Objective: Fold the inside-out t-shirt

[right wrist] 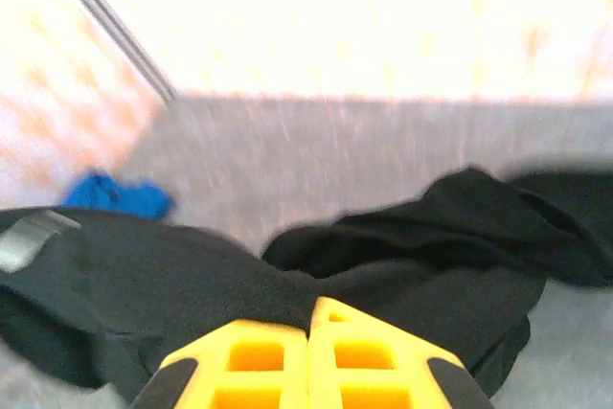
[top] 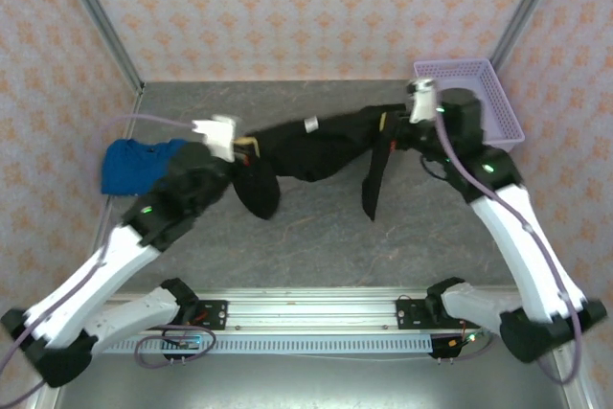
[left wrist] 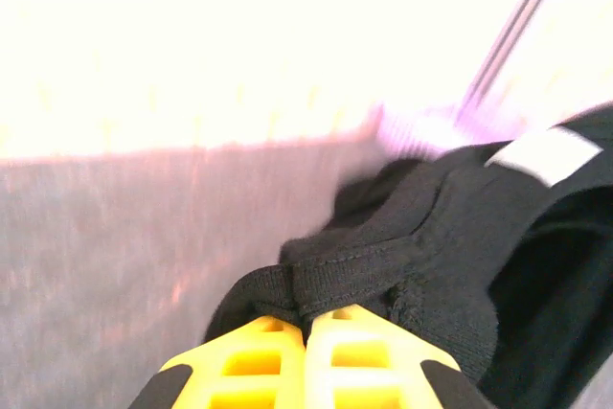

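The inside-out t-shirt [top: 316, 150] is black and hangs stretched between my two grippers over the middle of the table, with loose parts drooping down. A white tag [top: 310, 124] shows on its top edge. My left gripper [top: 247, 147] is shut on the shirt's left end; in the left wrist view its yellow fingers [left wrist: 251, 356] pinch a stitched hem of the t-shirt [left wrist: 383, 270]. My right gripper [top: 395, 124] is shut on the right end; in the right wrist view the black t-shirt [right wrist: 192, 284] is clamped between its yellow fingers [right wrist: 378, 361].
A bright blue folded garment [top: 139, 164] lies at the table's left edge, behind the left arm. A lilac plastic basket [top: 479, 93] stands at the back right corner, just beyond the right gripper. Patterned walls close in the table [top: 316, 237] on three sides.
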{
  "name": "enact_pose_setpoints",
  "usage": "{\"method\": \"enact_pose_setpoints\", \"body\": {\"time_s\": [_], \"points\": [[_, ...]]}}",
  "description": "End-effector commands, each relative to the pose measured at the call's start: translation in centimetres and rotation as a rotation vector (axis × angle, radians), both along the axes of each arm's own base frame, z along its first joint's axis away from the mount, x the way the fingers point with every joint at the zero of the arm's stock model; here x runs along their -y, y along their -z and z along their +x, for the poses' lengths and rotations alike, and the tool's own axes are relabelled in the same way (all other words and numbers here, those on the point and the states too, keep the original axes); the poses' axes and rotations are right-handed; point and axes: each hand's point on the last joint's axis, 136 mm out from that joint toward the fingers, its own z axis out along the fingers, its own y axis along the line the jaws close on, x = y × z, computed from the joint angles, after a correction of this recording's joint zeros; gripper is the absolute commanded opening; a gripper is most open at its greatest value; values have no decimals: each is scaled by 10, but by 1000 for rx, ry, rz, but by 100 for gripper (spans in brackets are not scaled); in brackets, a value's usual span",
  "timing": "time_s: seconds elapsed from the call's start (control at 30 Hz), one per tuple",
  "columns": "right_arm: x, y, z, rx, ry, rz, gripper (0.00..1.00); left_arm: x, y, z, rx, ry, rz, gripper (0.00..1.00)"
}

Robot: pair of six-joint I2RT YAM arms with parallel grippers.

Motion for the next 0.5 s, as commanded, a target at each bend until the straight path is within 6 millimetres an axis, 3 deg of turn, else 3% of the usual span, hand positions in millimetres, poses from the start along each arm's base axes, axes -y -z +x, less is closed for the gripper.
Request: {"method": "enact_pose_setpoints", "body": {"time_s": [0.0, 0.1, 0.27, 0.37, 0.47], "points": [[29, -90, -49, 250, 54, 35, 0, -33, -65, -22, 118, -77, -11, 0], [42, -142, -87, 368, 46, 86, 0, -41, -117, -38, 184, -61, -9, 0], [56, -200, -134, 492, 21, 163, 0, -62, -182, -60, 274, -86, -29, 0], [60, -213, -138, 509, 34, 179, 0, -76, -201, -60, 288, -158, -8, 0], [58, -212, -124, 488, 56, 169, 0, -87, -207, -44, 276, -274, 62, 0]]}}
